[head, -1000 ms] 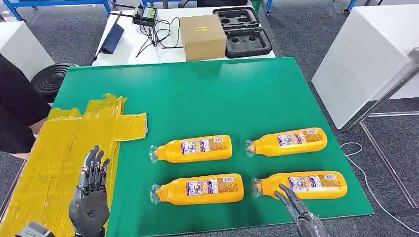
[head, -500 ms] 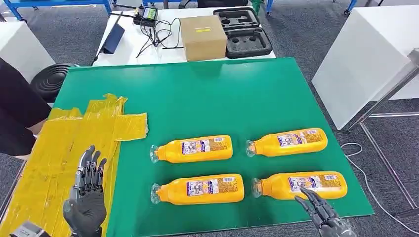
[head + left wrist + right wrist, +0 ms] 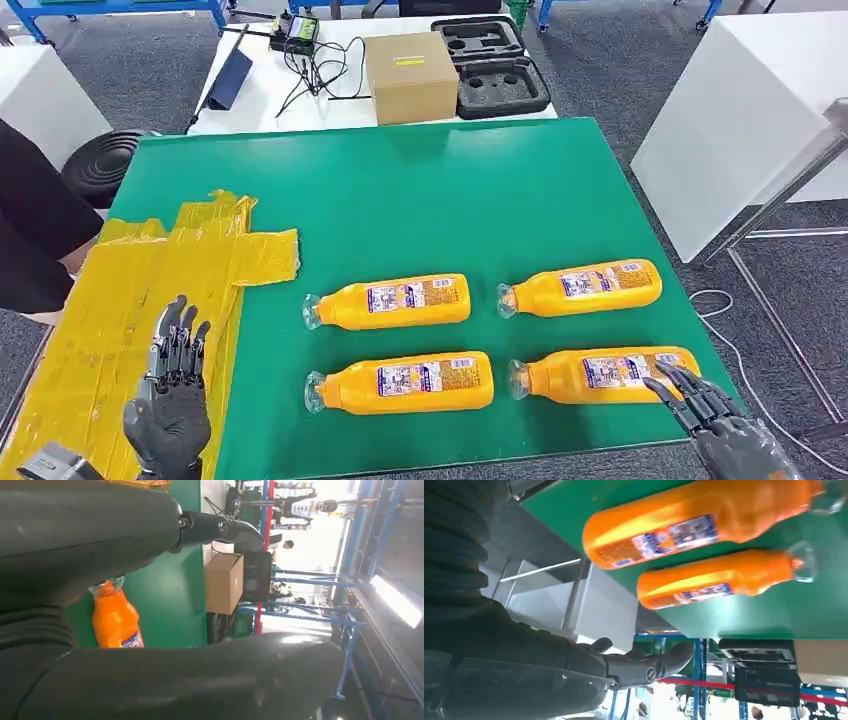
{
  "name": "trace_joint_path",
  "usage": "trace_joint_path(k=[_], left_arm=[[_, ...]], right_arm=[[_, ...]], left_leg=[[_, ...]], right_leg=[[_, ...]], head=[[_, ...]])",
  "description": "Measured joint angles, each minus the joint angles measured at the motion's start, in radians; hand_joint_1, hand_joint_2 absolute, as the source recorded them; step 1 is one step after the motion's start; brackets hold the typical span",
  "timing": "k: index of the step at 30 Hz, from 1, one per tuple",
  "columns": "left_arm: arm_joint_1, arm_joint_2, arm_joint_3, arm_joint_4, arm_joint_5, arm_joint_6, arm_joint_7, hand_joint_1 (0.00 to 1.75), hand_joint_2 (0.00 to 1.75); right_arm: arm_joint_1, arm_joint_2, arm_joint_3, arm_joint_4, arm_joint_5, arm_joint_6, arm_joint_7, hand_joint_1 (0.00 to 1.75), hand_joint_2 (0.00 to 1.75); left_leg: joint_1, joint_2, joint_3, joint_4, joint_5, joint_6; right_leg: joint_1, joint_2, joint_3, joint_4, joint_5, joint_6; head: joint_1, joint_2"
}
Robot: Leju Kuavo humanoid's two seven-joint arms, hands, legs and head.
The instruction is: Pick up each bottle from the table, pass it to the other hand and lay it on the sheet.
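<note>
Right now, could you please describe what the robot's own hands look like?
Both hands are dark grey. The left hand has a smooth matt palm area and slim metallic segmented fingers. The right hand looks the same, with dark jointed fingers. In the right wrist view, a grey ribbed cover sits behind a thick grey thumb.

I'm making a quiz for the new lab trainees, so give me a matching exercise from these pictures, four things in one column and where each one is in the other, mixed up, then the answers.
Things:
1. left hand
2. right hand
3. cardboard box
4. yellow sheet

Places:
A. on the white table behind the green table
B. spread over the green table's left end
C. over the yellow sheet, fingers apart, holding nothing
D. at the base end of the near right bottle, near the table's front right corner

Pairs: 1-C, 2-D, 3-A, 4-B
</note>
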Motion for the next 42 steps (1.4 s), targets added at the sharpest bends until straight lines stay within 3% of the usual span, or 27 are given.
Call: trace_joint_path(k=[10,17,28,42], left_arm=[[0.006,-0.008,0.005,-0.010,0.036,0.029,0.014,0.00,0.00],[-0.003,-0.008,0.008,-0.011,0.042,0.009,0.014,0.00,0.00],[-0.018,-0.008,0.013,-0.003,0.077,0.017,0.006,0.00,0.00],[-0.011,-0.009,0.029,-0.004,0.108,0.039,0.006,0.00,0.00]], right_arm=[[-0.174,0.017,-0.030,0.124,0.063,0.086,-0.045,0.00,1.75],[-0.343,0.014,-0.018,0.304,0.065,0.112,-0.047,0.00,1.75],[-0.434,-0.018,0.021,0.466,0.019,0.133,-0.087,0.00,1.75],[-0.532,-0.020,0.140,0.565,0.052,0.148,-0.057,0.00,1.75]], left_leg=[[0.000,0.002,0.000,0.000,0.000,0.000],[0.000,0.000,0.001,0.000,0.002,0.001],[0.000,0.001,0.000,0.000,0.001,0.001],[0.000,0.000,0.000,0.000,0.002,0.001]], right_leg=[[0.001,0.002,0.001,0.000,0.001,-0.001],[0.000,0.001,0.002,0.000,0.002,-0.001],[0.000,0.002,0.002,0.000,0.002,0.000],[0.001,0.001,0.002,0.000,0.002,0.000]], head=[[0.000,0.000],[0.000,0.000],[0.000,0.000],[0.000,0.000]])
